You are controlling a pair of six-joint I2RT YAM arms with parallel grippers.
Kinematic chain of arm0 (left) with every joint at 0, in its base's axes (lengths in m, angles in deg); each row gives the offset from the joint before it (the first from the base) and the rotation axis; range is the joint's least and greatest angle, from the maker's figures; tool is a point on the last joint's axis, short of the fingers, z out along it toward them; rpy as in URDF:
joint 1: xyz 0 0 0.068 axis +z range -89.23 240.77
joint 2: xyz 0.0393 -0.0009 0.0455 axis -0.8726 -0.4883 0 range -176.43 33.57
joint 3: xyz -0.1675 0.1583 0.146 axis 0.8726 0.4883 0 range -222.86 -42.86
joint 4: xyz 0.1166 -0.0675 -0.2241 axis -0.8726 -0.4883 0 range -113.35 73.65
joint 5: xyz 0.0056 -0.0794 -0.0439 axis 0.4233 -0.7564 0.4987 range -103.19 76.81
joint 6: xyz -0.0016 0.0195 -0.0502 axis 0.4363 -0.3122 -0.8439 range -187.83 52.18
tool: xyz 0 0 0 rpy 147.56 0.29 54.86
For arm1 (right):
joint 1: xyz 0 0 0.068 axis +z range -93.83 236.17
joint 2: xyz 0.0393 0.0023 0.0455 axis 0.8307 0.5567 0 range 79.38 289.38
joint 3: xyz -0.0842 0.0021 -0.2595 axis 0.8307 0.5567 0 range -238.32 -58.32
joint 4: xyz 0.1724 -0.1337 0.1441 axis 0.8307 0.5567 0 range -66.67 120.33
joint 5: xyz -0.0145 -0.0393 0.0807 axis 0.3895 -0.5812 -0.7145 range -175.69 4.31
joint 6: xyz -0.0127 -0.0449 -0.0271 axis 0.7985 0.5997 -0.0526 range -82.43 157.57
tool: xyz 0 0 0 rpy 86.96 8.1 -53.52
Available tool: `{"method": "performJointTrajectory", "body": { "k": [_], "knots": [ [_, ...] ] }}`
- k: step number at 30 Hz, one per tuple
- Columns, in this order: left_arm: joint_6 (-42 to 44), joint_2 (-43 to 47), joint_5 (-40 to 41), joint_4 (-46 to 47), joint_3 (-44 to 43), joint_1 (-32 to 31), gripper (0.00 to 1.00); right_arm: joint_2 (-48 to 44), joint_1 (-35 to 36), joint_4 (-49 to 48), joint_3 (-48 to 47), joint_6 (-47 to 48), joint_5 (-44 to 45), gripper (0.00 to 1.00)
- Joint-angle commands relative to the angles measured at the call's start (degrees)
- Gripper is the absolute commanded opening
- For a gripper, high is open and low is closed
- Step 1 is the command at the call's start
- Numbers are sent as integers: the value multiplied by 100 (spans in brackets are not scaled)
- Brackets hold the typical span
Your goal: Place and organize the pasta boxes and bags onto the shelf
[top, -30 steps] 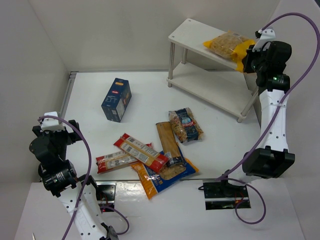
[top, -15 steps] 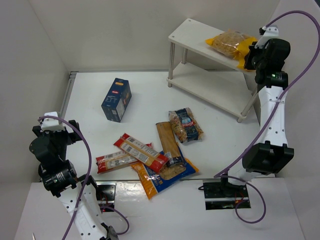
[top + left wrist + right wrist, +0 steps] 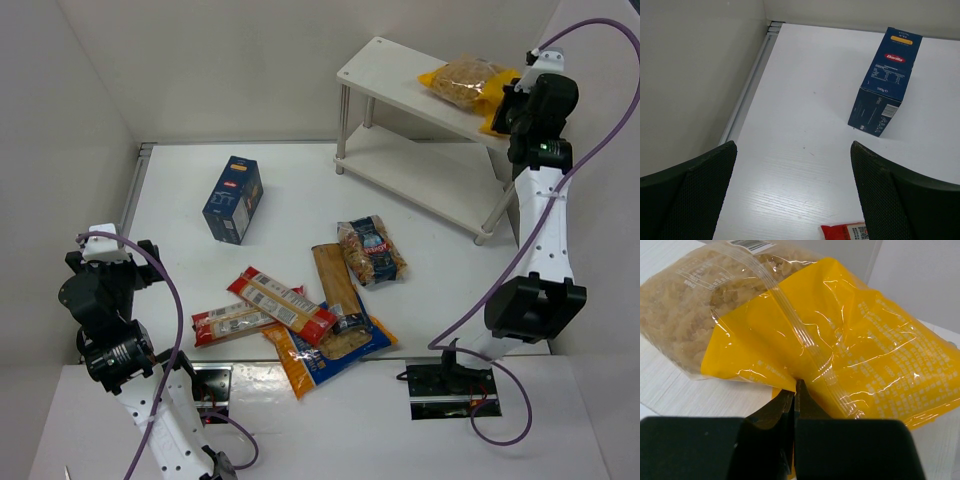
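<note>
Upper right of the overhead view: a white two-tier shelf (image 3: 385, 68) carries a yellow bag (image 3: 468, 80), lying flat near the right end of the top tier. It is the only pack on the shelf. The right gripper (image 3: 795, 390) is pinched shut on the bag's near yellow edge (its wrist view shows the film caught where the dark fingertips meet). So the first item appears placed but not yet let go.

Six packs remain on the table (image 3: 440, 250). A blue box (image 3: 233, 198) lies alone at centre left. At lower centre sits a loose heap: crossed red packs (image 3: 282, 305), a long tan pack (image 3: 335, 285) and an orange bag (image 3: 300, 365) partly under them. A small bag (image 3: 371, 250) lies just beside the heap, to its upper right. By this count the task looks barely begun, and tidying the shelf is still to come.

At lower left the left gripper (image 3: 794, 150) hangs over the table with jaws wide, holding nothing.

Against the frame from a second ago, the yellow bag has slid up and right along the top tier, away from the front edge it overhung. The right arm reaches further into the upper right corner. The table packs and the left arm have not moved.
</note>
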Motion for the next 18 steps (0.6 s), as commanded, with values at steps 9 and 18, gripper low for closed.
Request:
{"method": "performJointTrajectory", "body": {
  "k": [9,18],
  "knots": [
    [100,76,-110,177,-42,46,100,-333,-39,111,399,246,-133,69],
    [100,76,-110,177,-42,46,100,-913,-39,348,742,413,-423,85]
  ]
}}
